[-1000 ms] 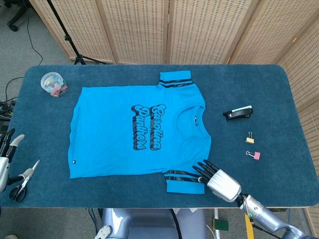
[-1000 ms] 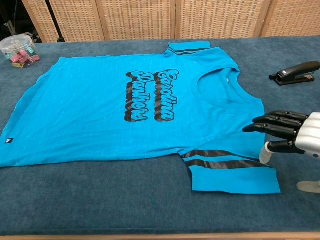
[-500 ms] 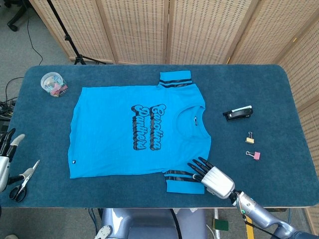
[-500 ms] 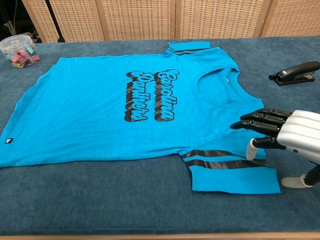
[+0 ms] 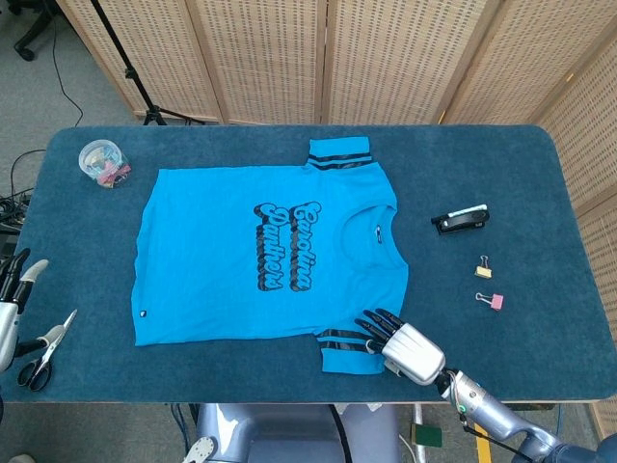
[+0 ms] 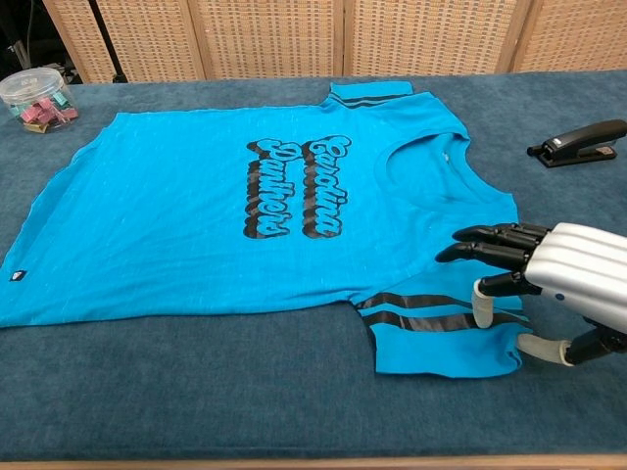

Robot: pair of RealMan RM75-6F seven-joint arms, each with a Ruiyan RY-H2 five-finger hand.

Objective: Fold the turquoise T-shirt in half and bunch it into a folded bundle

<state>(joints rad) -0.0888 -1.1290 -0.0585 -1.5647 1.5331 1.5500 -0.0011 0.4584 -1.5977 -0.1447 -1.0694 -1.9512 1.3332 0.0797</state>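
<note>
The turquoise T-shirt (image 5: 260,251) lies flat on the blue table, printed side up, collar toward the right (image 6: 245,196). My right hand (image 5: 400,342) is at the near sleeve (image 6: 431,338), the one with the black stripes. Its dark fingers (image 6: 490,245) stretch out over the sleeve and the shirt's shoulder, and its thumb touches the sleeve's outer edge, which is pushed in a little. I cannot make out a grip on the cloth. My left hand (image 5: 12,299) shows only at the far left edge of the head view, fingers straight and empty, away from the shirt.
Scissors (image 5: 43,352) lie beside my left hand near the front left corner. A clear jar of clips (image 5: 101,162) stands at the back left. A black stapler (image 5: 460,219) and two binder clips (image 5: 483,267) lie to the right of the shirt.
My right hand has slid left from beside the sleeve onto it, its fingers now over the striped cloth and the sleeve's outer corner nudged inward. The left hand has stayed still.
</note>
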